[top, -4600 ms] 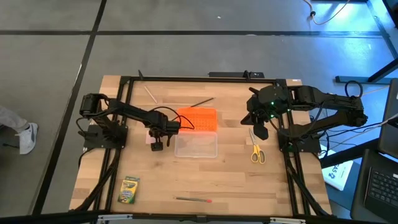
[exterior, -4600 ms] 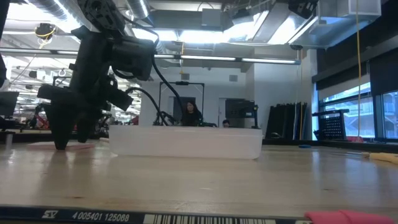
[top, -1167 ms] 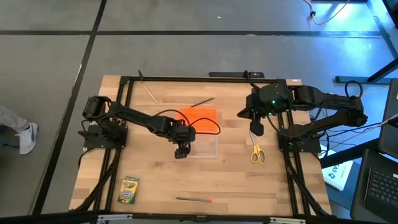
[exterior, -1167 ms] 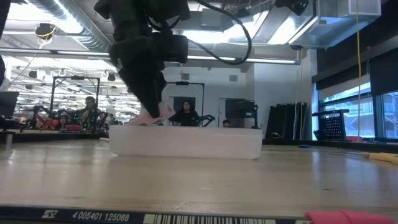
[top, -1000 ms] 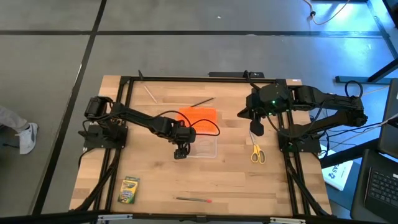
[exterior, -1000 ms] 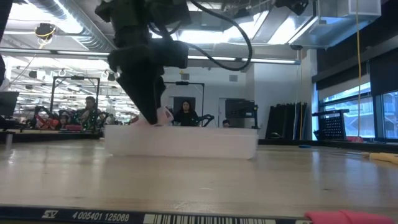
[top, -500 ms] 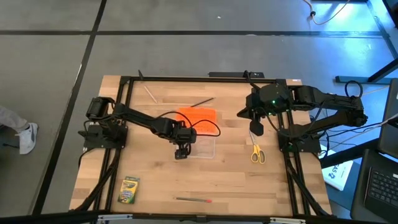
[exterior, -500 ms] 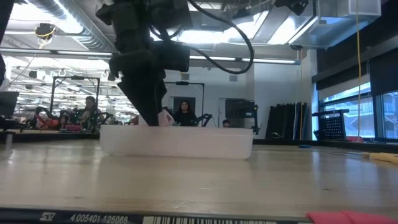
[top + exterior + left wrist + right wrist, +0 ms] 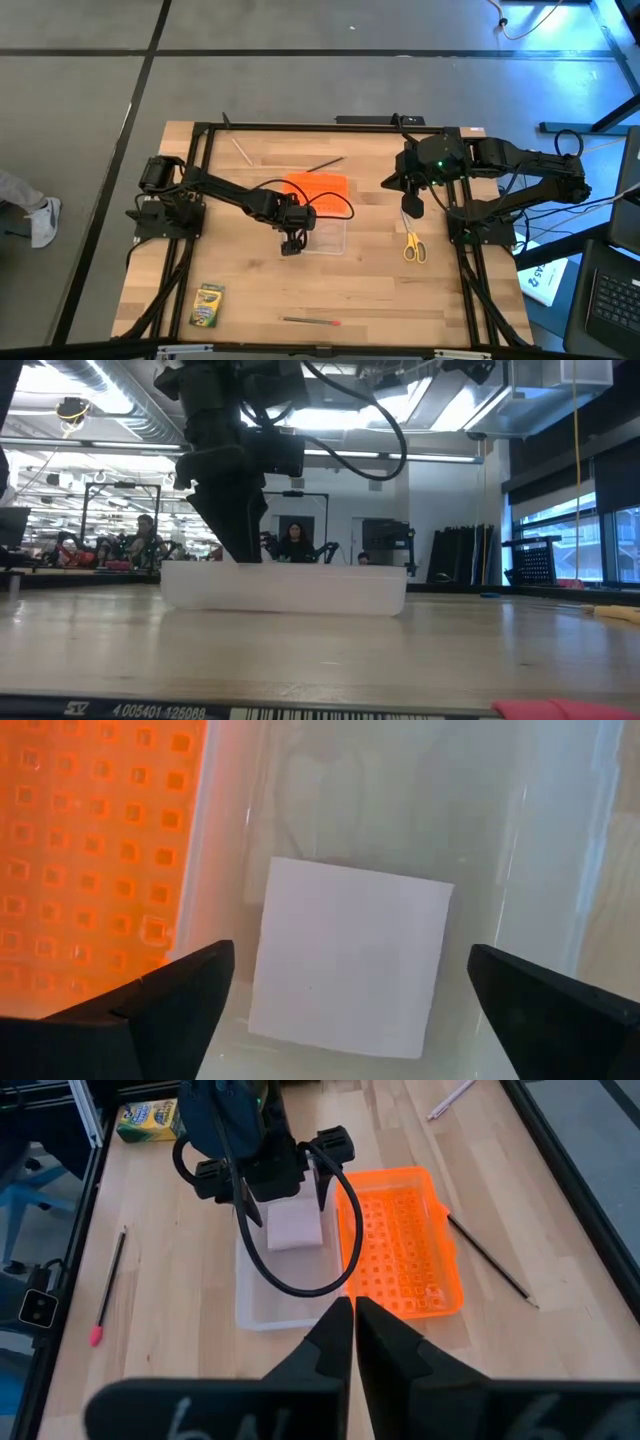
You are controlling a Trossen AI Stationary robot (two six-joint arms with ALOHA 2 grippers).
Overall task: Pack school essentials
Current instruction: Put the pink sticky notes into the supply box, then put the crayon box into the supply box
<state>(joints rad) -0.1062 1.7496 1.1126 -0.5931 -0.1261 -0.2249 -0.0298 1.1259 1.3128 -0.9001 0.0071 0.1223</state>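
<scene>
The pale pink square block lies flat on the floor of the clear box. My left gripper points down into the box's left end, its fingers open on either side of the block and apart from it. My right gripper hangs shut above the table right of the box, over the yellow-handled scissors, which lie flat. The green-yellow crayon box and the red-tipped pencil lie near the front edge. In the right wrist view the block shows inside the box.
The orange lid lies on the table against the clear box's far side. A dark pencil and a pale stick lie near the far edge. Bare wood shows between the box and the front edge.
My left gripper has let go of the pink block: in the low view it showed at the fingers above the box's rim, and now it is out of sight below the rim. The clear box has slid a little toward the table's left.
</scene>
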